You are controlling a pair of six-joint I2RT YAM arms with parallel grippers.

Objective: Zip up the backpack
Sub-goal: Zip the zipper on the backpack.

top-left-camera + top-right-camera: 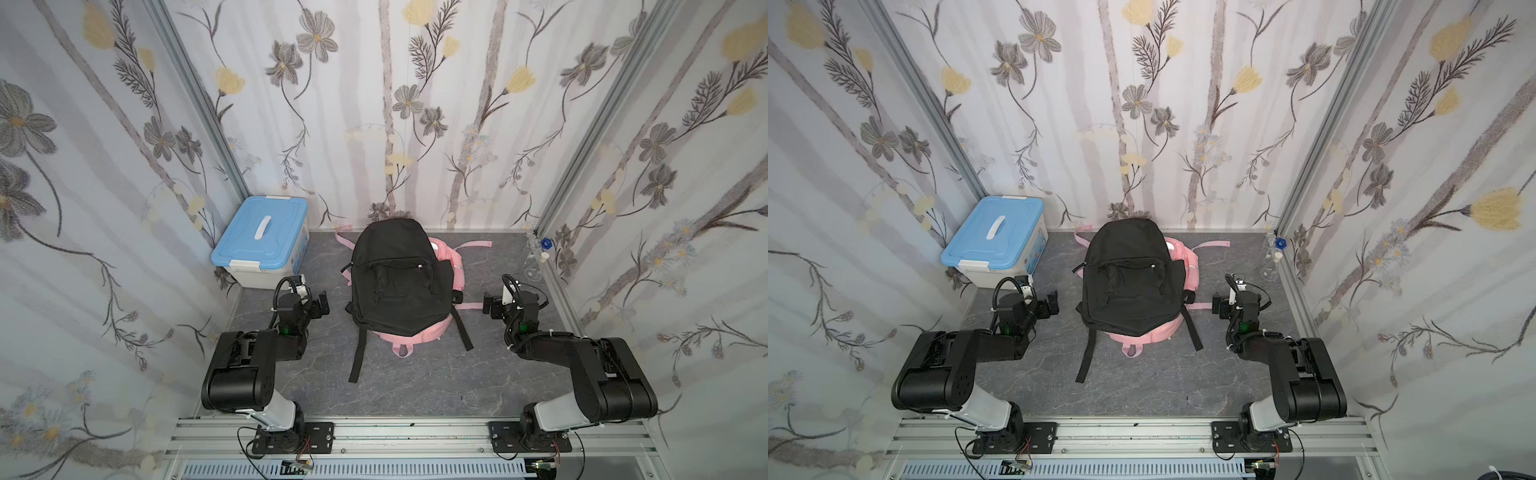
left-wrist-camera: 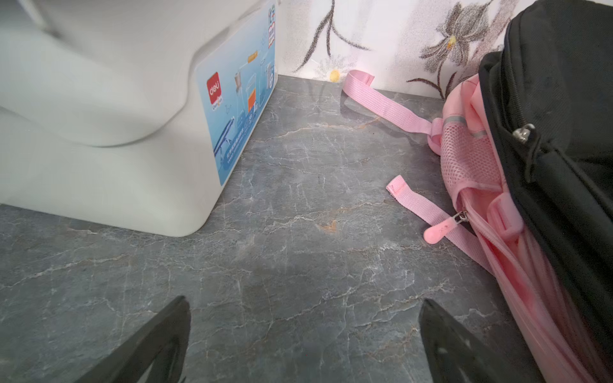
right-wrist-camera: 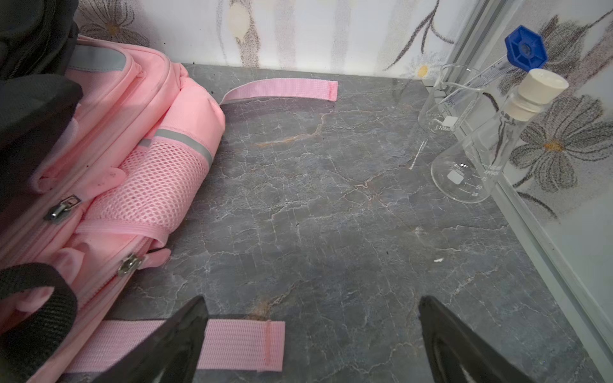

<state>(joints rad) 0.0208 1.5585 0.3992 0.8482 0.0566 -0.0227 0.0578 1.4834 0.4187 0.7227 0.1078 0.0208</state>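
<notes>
The pink backpack [image 1: 409,334] [image 1: 1144,334] lies on the grey table, mostly covered by a plain black backpack [image 1: 399,282] [image 1: 1131,282] resting on top. Its mesh side pocket [image 2: 471,159] and a pink zipper pull [image 2: 441,230] show in the left wrist view. Two metal sliders [image 3: 63,207] [image 3: 129,263] show on its other side. My left gripper [image 1: 320,305] [image 2: 303,301] is open over bare table, left of the bags. My right gripper [image 1: 488,305] [image 3: 311,300] is open to their right, with a loose pink strap end [image 3: 242,345] lying on the table by one finger.
A white box with a blue lid [image 1: 259,241] [image 2: 132,132] stands at the back left, close to the left arm. A glass flask [image 3: 474,165], a beaker [image 3: 441,106] and a blue-capped tube stand at the back right wall. Black straps trail toward the front.
</notes>
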